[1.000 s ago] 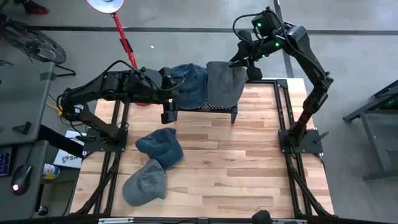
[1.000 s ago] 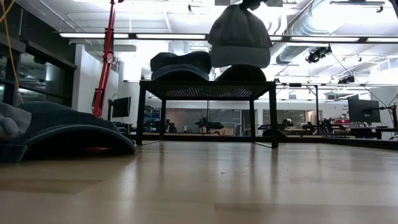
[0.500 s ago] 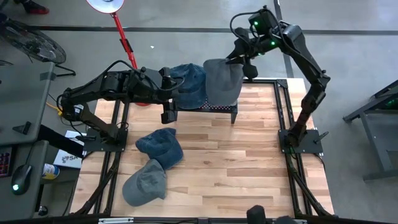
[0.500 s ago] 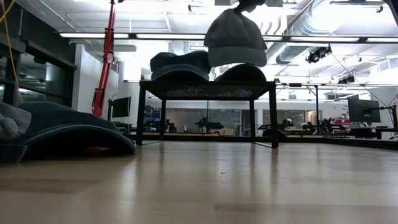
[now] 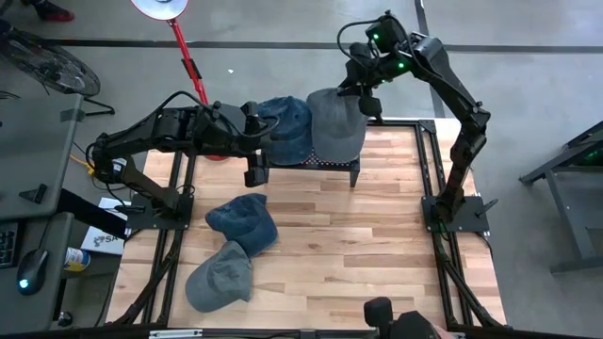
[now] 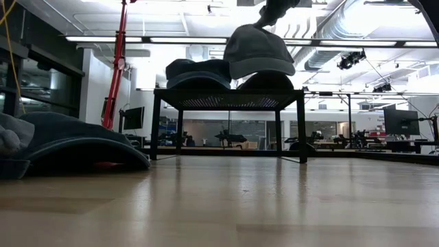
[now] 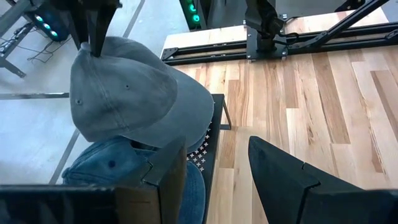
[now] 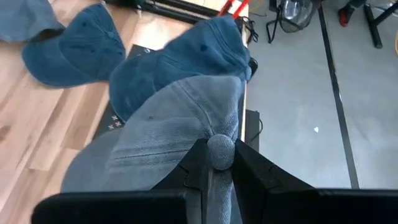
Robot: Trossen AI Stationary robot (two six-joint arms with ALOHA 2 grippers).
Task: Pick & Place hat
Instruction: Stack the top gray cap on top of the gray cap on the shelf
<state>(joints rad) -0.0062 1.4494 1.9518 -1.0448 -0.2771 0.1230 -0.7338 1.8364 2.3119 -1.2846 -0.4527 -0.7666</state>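
A grey hat [image 5: 335, 127] hangs from my right gripper [image 5: 363, 87], which is shut on it, over the black rack [image 6: 230, 97] at the table's far edge. On the rack's top rest a blue hat [image 5: 285, 127] and, under the grey one, a dark hat [image 6: 267, 80]. In the low view the grey hat [image 6: 257, 51] sits tilted just above them; whether it touches them I cannot tell. My left gripper [image 7: 217, 158] waits open by the rack's left end, with nothing between its fingers. My right gripper pinches a bunched bit of the grey hat's crown by the top button between its two fingers [image 7: 93, 34]. The fingers slant down from the far right side. The hat hangs below them, tilted, its brim [image 7: 171, 127] pointing toward the table's near edge.
Two more hats lie on the wooden table near its left side: a blue one [image 5: 243, 222] and a grey-blue one [image 5: 219, 275]. A red lamp stand [image 5: 187, 56] rises beyond the far left corner. The right half of the tabletop [image 5: 396, 245] is bare wood.
My right gripper has moved toward the table's left edge and a little down, still shut on the grey hat. The hat has swung with it over the rack, sunk closer to the hats there, and tipped from hanging upright to a flatter tilt.
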